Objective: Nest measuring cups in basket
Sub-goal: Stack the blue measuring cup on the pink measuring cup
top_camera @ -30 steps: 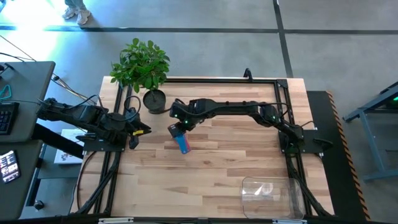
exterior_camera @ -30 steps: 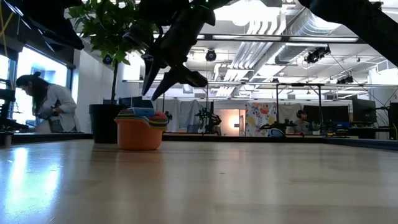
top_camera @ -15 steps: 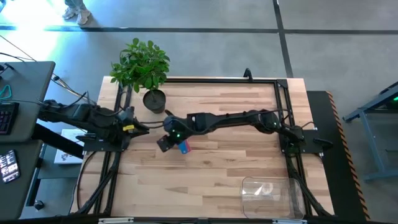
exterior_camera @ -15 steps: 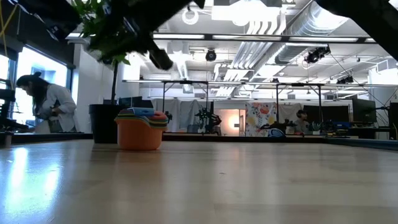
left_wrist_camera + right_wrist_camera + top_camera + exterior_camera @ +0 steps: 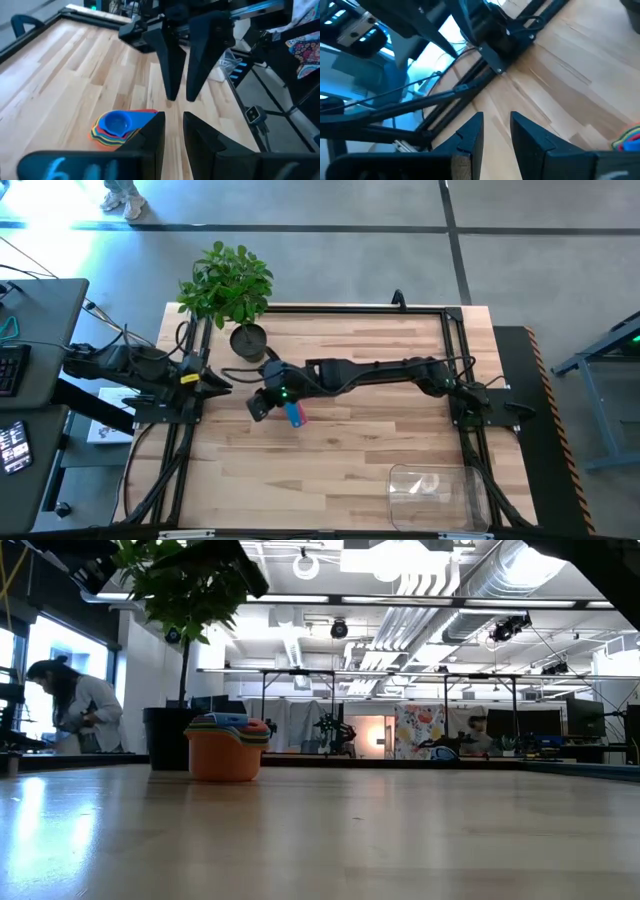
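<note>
Seen from above, a stack of nested measuring cups (image 5: 294, 413), blue on top, sits left of centre on the wooden table (image 5: 350, 470). The right hand (image 5: 259, 407) hovers just left of the stack, fingers slightly apart, holding nothing. The left hand (image 5: 222, 381), also slightly open and empty, waits at the table's left edge. The clear basket (image 5: 437, 496) lies at the lower right, well apart.

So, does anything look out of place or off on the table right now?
Nothing spilled or damaged. The measuring cups sit upright and stacked near the plant pot, far from the basket at the opposite corner. The right gripper hangs beside them, holding nothing.
</note>
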Controlling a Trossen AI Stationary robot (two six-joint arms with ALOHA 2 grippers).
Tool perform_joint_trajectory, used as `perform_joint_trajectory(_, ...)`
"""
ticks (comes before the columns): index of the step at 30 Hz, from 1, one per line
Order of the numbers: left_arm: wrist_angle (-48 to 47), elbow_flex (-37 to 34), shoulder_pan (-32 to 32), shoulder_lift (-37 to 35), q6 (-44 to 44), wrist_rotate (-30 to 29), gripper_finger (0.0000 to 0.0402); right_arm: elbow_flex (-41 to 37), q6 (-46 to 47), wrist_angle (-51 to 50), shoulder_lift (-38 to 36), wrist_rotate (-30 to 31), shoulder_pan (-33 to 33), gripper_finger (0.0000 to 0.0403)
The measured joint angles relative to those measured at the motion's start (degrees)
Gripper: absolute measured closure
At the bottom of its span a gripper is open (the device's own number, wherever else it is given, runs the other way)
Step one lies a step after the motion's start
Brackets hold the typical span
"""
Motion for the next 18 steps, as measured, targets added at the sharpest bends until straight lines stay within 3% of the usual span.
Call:
perform_joint_trajectory(13,-0.2,0.0,0.0,-0.5,-0.8,-0.4,0.0344,-0.1,1.7,-9.7,1.8,-0.5,0.8,0.0316)
perform_joint_trajectory(18,-0.2,0.0,0.0,-0.5,-1.4,-0.6,0.0344,-0.1,6.5,-13.8,3.3,-0.6,0.8,0.0316)
